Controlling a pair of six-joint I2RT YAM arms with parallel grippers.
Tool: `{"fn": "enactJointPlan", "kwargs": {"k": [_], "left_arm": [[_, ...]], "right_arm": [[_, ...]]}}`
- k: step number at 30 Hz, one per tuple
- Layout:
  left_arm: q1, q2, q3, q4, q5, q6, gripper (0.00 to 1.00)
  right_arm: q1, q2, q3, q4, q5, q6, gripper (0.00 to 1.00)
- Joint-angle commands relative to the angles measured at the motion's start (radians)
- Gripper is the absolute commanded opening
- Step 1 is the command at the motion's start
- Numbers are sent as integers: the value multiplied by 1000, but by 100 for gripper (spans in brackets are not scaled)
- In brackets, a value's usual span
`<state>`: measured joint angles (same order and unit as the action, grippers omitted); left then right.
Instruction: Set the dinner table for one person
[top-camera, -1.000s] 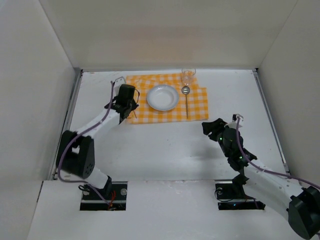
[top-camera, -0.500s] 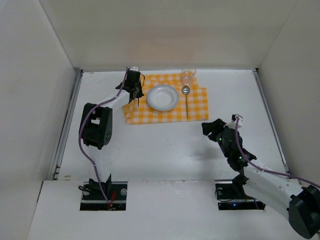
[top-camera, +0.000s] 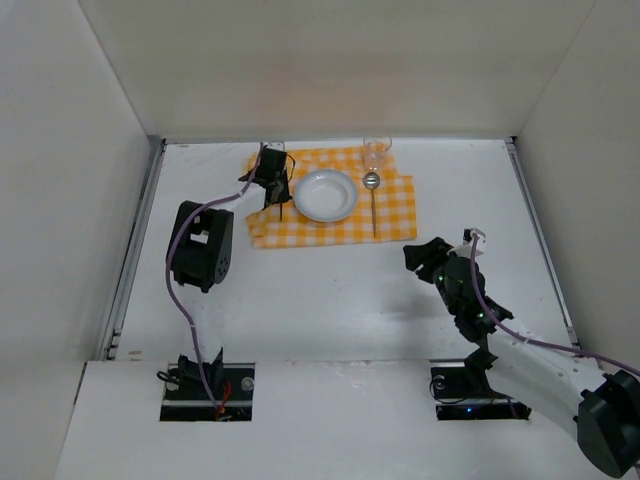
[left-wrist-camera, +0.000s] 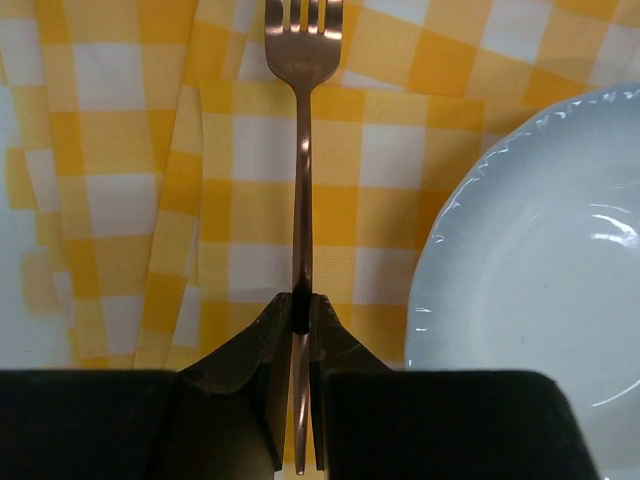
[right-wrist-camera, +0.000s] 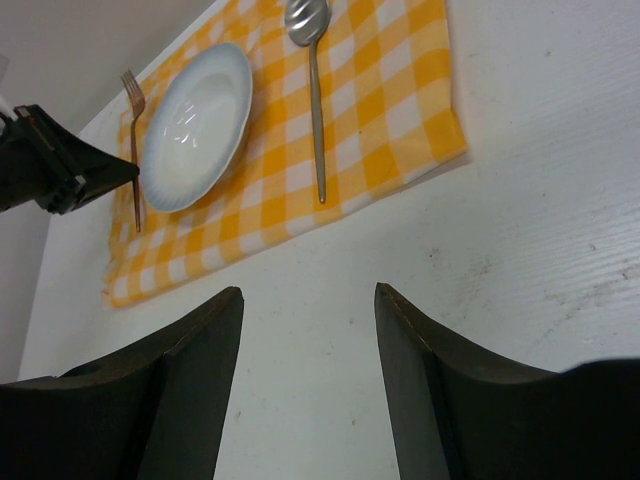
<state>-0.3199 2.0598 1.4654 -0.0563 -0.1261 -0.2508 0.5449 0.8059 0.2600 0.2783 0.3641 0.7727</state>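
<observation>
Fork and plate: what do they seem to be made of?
The fork looks like metal with a polished copper or rose-gold finish: a bright streak of light runs down its thin handle. The plate looks like white glazed ceramic, going by its glossy reflections and beaded rim, though smooth plastic cannot be ruled out.

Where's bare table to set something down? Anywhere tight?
Bare dinner table: between the checked cloth's near edge and the arm bases, and right of the cloth to the rail. Crowded on the cloth: left claw holding fork, plate, spoon, glass.
</observation>
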Motion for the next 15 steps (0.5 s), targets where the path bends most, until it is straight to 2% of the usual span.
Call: {"fn": "enactJointPlan", "kwargs": {"k": [1,6,11,15], "left_arm": [[-3,3,1,-51,60,-5,3],[-3,8,0,-48,52,-5,7],[-6,-12,-8,-50,33,-4,16],[-8,-39,-11,-54,-12,-1,28]], "right_arm": [[10,-5,12,59,25,-15,61],[10,-2,12,59,25,-15,61],[10,-4,12,61,26,-15,61],[10,-10,10,61,22,-15,61]]}}
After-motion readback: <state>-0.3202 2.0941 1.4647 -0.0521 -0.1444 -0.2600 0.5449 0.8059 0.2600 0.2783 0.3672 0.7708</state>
